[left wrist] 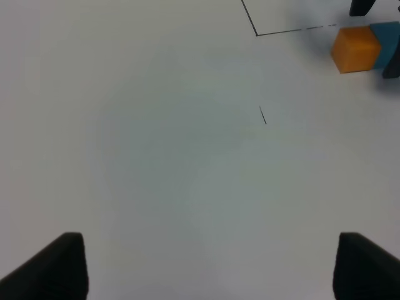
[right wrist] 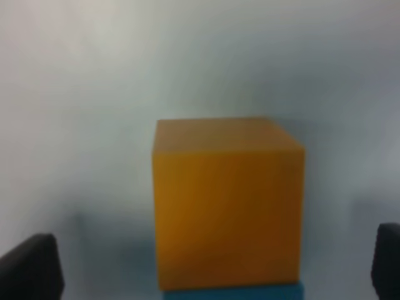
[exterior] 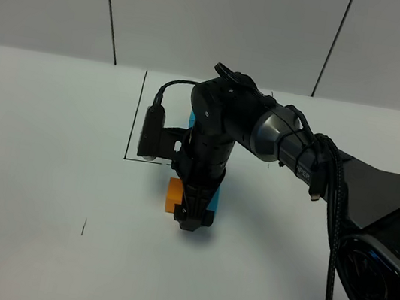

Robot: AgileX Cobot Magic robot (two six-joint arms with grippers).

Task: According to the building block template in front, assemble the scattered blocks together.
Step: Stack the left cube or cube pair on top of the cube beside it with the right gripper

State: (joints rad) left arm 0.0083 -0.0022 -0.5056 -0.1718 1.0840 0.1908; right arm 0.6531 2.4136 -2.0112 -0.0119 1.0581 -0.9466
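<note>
Right gripper (exterior: 192,221) hovering, fingers wide | smooth orange cube (right wrist: 227,203) touching blue block (left wrist: 386,44) at 3 o'clock | left gripper (left wrist: 209,265) spread wide

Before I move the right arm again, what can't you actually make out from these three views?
- Blue block: mostly hidden by the right arm in the high view; cut off at the edge in both wrist views.
- Right pincer: whether it grips the blue block; the orange block fills the blurred right wrist view.
- Template: hidden, if behind the arm.
- Left pincer: only finger corners visible.
</note>
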